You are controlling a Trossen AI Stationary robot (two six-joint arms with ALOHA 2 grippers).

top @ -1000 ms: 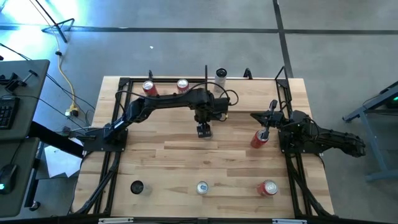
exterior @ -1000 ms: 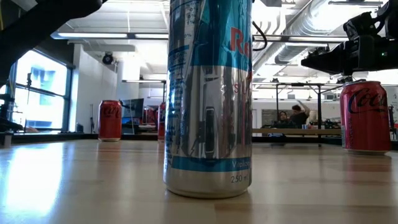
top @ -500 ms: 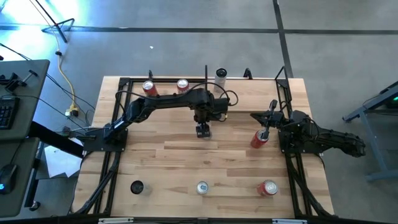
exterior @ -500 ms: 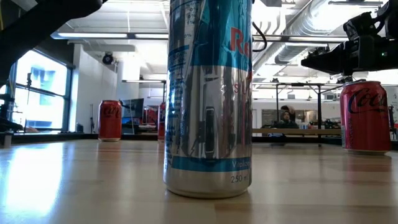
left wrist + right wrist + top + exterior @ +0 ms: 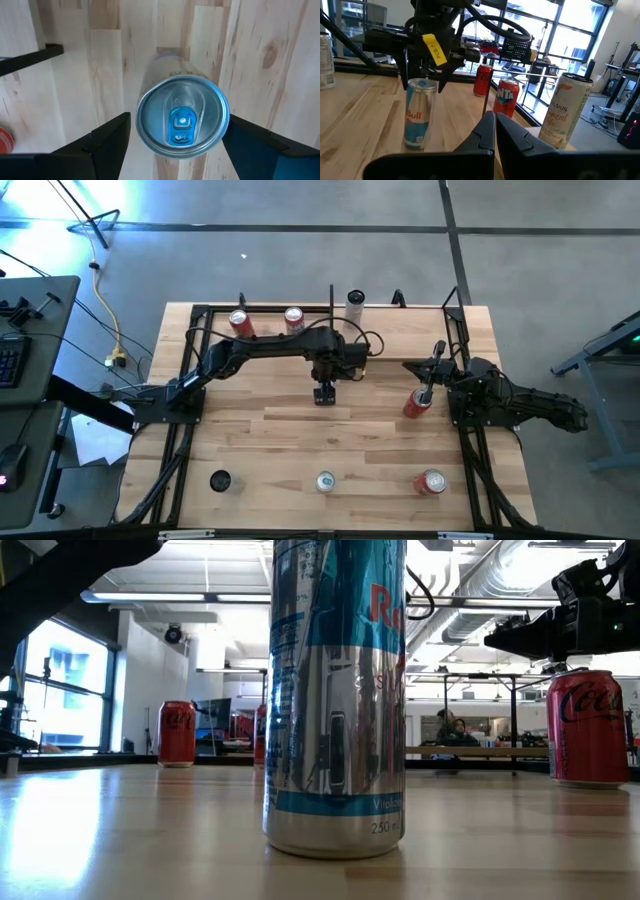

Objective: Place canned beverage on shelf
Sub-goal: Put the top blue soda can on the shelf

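Note:
A silver-and-blue Red Bull can (image 5: 182,120) stands upright on the tabletop near the table's middle; it also shows in the right wrist view (image 5: 419,115). My left gripper (image 5: 324,392) is above it, pointing down and open, with one finger (image 5: 107,137) on each side of the can's top. I cannot tell whether they touch it. My right gripper (image 5: 428,378) is shut, just over a red cola can (image 5: 415,405) at the right. A thin black post (image 5: 332,295) stands at the far edge; I cannot make out the shelf's board.
Two red cans (image 5: 240,321) (image 5: 293,317) and a tall white can (image 5: 355,302) stand along the far edge. A dark can (image 5: 221,480), a silver one (image 5: 325,481) and a red one (image 5: 431,482) stand along the near edge. Black frame rails run down both table sides.
My left gripper has shifted a little toward the table's left and near edges over the Red Bull can, which stands where it was. My right arm has kept still.

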